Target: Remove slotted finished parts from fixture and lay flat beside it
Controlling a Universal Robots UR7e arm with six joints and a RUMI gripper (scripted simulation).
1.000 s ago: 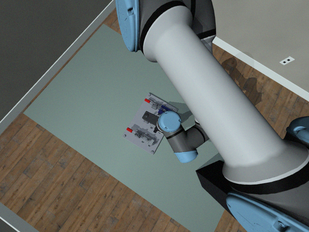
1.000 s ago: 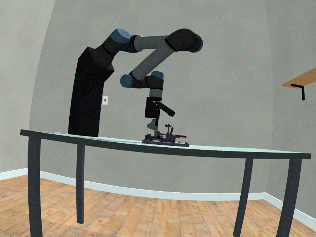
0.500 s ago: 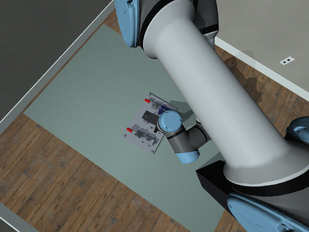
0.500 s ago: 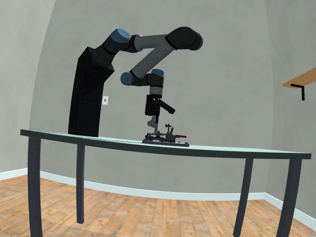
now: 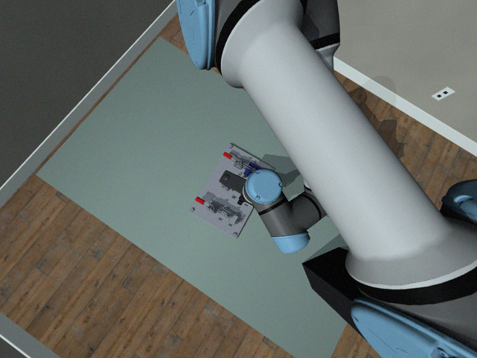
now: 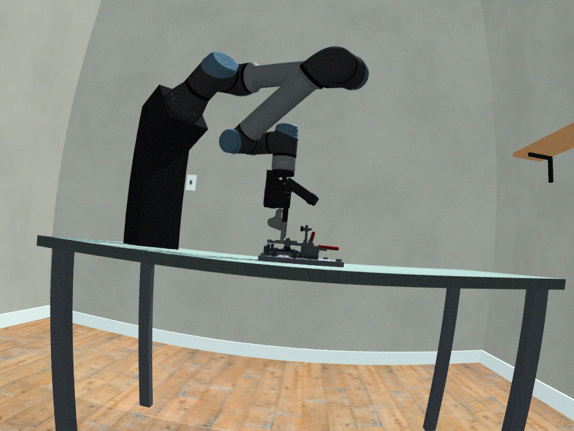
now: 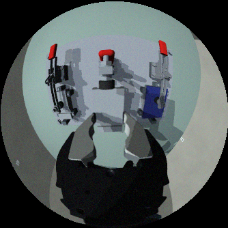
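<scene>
Finished part (image 6: 277,219): small grey piece, hanging under the gripper (image 7: 110,138), lifted above the fixture (image 6: 301,260) and not touching it. Slot not legible from any view. The jaws are clamped on it; in the wrist view the part itself is hard to make out between the two pale fingers.

Handling, as a judgement: looks like rigid metal, small and light, smooth-faced, so it could slip or swing in a narrow pinch. Grip across its flat sides seems right; lay it down on a broad face rather than dropping it on edge.

Fixture plate: three red-handled clamps (image 7: 106,54) across it. The blue blank (image 7: 153,101) sits under the right-hand clamp in the wrist view, seemingly clamped in place. Whether the left station holds the second part, I cannot tell.

Room: table (image 5: 127,115) runs wide on the far side of the fixture from the arm; that side offers the freest laydown. The arm's big link (image 5: 327,127) overhangs the other side. Raised clamp handles are the snag risk when moving sideways, so carry the part high.
</scene>
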